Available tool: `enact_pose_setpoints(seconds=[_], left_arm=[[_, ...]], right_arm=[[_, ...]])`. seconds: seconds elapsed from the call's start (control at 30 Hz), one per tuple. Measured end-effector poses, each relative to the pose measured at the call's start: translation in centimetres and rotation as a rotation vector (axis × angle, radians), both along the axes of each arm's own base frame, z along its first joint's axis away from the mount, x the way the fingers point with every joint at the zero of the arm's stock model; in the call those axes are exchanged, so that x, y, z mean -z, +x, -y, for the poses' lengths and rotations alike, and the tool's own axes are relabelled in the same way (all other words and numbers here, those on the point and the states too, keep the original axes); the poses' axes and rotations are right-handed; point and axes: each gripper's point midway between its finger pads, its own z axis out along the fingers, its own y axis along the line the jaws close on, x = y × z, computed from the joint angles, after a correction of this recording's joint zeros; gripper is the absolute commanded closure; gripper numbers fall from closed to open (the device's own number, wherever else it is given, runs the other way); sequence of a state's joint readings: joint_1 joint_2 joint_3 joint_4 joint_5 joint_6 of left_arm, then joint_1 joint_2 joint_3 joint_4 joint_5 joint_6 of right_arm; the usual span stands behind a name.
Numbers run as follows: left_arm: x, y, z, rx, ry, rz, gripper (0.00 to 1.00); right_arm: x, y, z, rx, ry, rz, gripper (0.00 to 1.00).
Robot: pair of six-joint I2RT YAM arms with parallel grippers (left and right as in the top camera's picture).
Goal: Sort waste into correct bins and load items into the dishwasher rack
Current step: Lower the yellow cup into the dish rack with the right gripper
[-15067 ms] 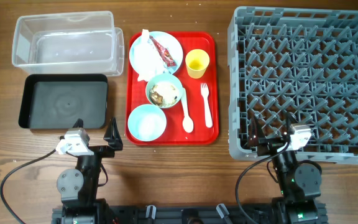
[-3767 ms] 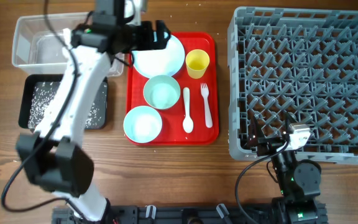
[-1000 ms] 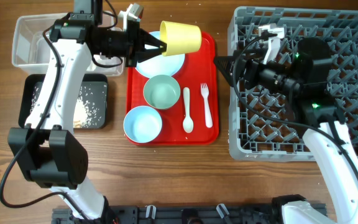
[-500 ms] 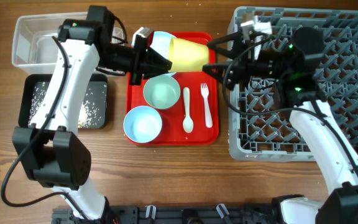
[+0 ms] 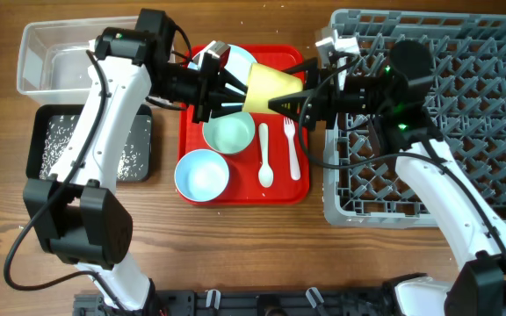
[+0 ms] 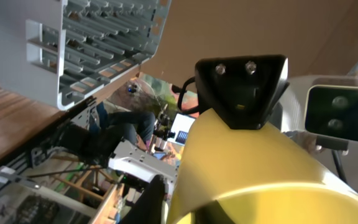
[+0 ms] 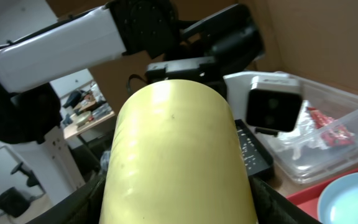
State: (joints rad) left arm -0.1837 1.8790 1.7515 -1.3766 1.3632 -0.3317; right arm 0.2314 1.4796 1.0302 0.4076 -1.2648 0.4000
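Note:
The yellow cup (image 5: 271, 86) hangs on its side above the red tray (image 5: 244, 198), between both arms. My left gripper (image 5: 235, 95) is at its rim end with fingers slightly parted; one finger (image 6: 154, 199) shows just off the cup (image 6: 260, 174) wall. My right gripper (image 5: 290, 95) clasps the cup's body, and its dark fingers (image 7: 272, 202) press both sides of the cup (image 7: 176, 155). On the tray lie the plate (image 5: 235, 60), two bowls (image 5: 229, 133) (image 5: 204, 174), the spoon (image 5: 264, 158) and the fork (image 5: 292, 149). The grey rack (image 5: 464, 167) fills the right.
The clear tub (image 5: 60, 61) stands at the far left with the napkin and red wrapper (image 7: 328, 124) inside. In front of it the black tray (image 5: 60, 145) holds scattered rice. Both arms cross over the red tray's far half.
The cup has been lifted off the tray between the arms. My right fingers have closed in round its body. My left fingers have parted a little at the rim.

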Motion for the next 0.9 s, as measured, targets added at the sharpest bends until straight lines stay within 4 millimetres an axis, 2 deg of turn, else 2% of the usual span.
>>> enact_pose_setpoints(seconds=[0.07, 0.13, 0.23, 0.33, 0.4, 0.43, 0.5, 0.57, 0.63, 0.77, 0.83, 0.9], left_arm=[[-0.1, 0.1, 0.0, 0.0, -0.007, 0.012, 0.58], [-0.1, 0.6, 0.1, 0.0, -0.011, 0.051, 0.49], [1.4, 2.3, -0.3, -0.023, 0.074, 0.169, 0.43], [4.5, 4.5, -2.0, -0.078, 0.271, 0.26, 0.36], [6.8, 6.1, -3.7, -0.119, 0.451, 0.319, 0.34], [7.7, 6.6, -4.5, -0.135, 0.525, 0.34, 0.32], [9.3, 8.0, -6.3, -0.171, 0.684, 0.388, 0.31], [10.1, 8.9, -7.5, -0.196, 0.792, 0.427, 0.3], [10.7, 9.4, -8.5, -0.211, 0.871, 0.445, 0.3], [11.3, 9.9, -10.1, -0.233, 0.985, 0.463, 0.29], [11.5, 10.1, -10.8, -0.242, 1.026, 0.467, 0.29], [11.7, 10.2, -11.3, -0.246, 1.055, 0.467, 0.29]], right_arm=[[-0.5, 0.1, 0.1, 0.0, 0.012, 0.001, 0.69], [-0.8, 0.7, 1.1, 0.024, 0.021, -0.026, 0.69], [-0.1, 3.6, 5.8, 0.164, 0.028, -0.157, 0.69], [2.0, 5.6, 10.1, 0.304, 0.021, -0.327, 0.69], [3.9, 6.1, 11.4, 0.373, 0.001, -0.447, 0.69], [5.5, 6.0, 11.8, 0.415, -0.026, -0.531, 0.69], [7.9, 5.0, 12.1, 0.492, -0.101, -0.653, 0.69], [9.0, 2.9, 12.7, 0.585, -0.2, -0.724, 0.69], [8.3, 0.6, 13.9, 0.705, -0.314, -0.743, 0.69], [5.3, -3.4, 17.6, 0.977, -0.56, -0.69, 0.69], [5.8, -4.7, 18.5, 1.02, -0.65, -0.716, 0.69], [7.9, -5.9, 19.0, 1.023, -0.758, -0.798, 0.68]])
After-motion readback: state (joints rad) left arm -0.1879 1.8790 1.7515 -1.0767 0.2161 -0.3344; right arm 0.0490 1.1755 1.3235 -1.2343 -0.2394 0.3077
